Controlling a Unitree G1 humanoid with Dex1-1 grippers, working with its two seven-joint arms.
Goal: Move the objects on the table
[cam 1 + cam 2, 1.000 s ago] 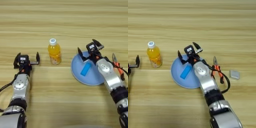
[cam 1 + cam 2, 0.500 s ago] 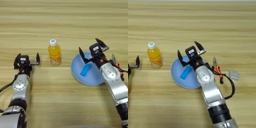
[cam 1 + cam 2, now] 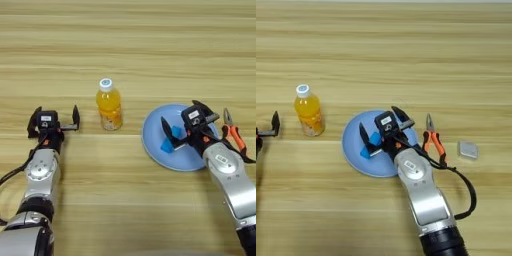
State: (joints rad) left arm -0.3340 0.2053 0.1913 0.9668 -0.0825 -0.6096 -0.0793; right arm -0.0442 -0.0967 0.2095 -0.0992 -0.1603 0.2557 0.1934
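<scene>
The right gripper (image 3: 187, 129) hangs over the light-blue plate (image 3: 155, 147), which lies toward the right of the worktop (image 3: 128, 50), nearer its front edge than its back. Its two black fingers are spread wide, one out over the plate's left-centre and the other toward the plate's back-right rim, and they hold nothing. The bright-blue block (image 3: 169, 141) lies flat on the plate, just below and between those spread fingers, a little to the left of the gripper's middle. Part of it is hidden by the finger, so its long axis looks to run diagonally, from front-left to back-right, though I cannot be sure.

The needle-nose pliers (image 3: 432, 141) lie on the bare worktop just right of the plate, nose pointing to the back edge and orange-and-black handles toward the front, so their long axis runs front to back. The right arm is far the nearer to both things.

A small grey block (image 3: 467, 149) sits further right. A bottle of orange drink (image 3: 109, 105) stands upright left of the plate. The left gripper (image 3: 54, 120) rests near the left front of the worktop, fingers wide and empty.
</scene>
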